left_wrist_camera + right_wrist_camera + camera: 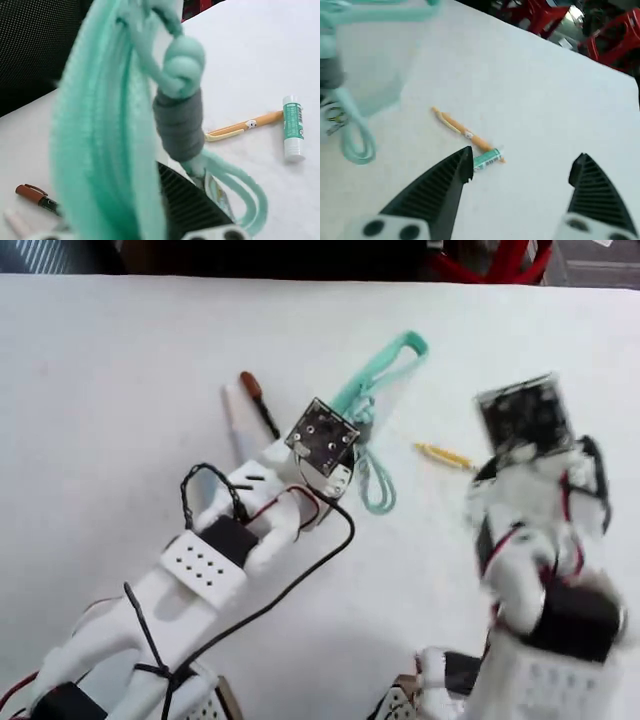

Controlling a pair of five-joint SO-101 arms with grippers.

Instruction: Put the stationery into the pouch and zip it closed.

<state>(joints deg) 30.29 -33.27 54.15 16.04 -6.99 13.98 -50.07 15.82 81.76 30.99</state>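
Note:
The clear pouch (385,380) with its teal zip edge lies at mid-table, and its near end is in my left gripper (345,468), which is shut on it. Up close in the left wrist view, the teal edge (107,130) stands upright beside a grey zip pull (180,122) on a teal cord. A yellow pen (445,455) and a green-and-white glue stick (487,160) lie right of the pouch. My right gripper (524,159) hangs open above them, holding nothing. A brown marker (255,398) and a white stick (238,418) lie left of the pouch.
The white table's far edge (320,276) borders dark floor, with red chairs (612,37) beyond. Black cables (300,585) trail along the left arm. The pouch's cord loop (378,485) lies on the table between the arms.

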